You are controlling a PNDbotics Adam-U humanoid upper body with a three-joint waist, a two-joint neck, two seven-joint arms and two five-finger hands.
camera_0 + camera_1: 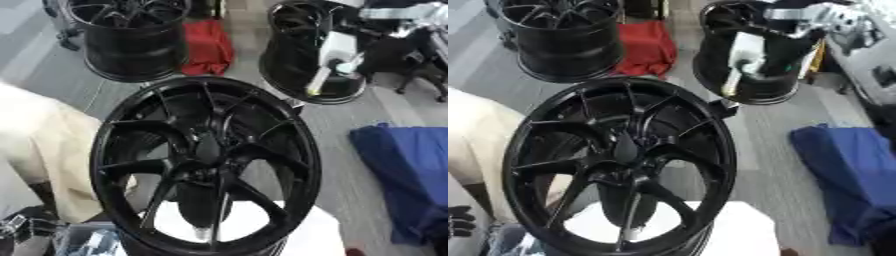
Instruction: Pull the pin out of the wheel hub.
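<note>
black wheel hub (206, 162) fills the middle, spokes up, resting on a white stand (302, 235). right hand (750, 59) hangs at upper right; whether it grips anything i cannot tell. pin not made out.

Soft, even, fairly bright light is spread over the scene, with no single source to be made out. Faint sheen is seen on the spokes of the wheel hub (206, 162); its hollows are lost in black. Everything is slightly blurred. The white surface (741, 227) below the hub is washed out, and detail above the hub is smeared.
</note>
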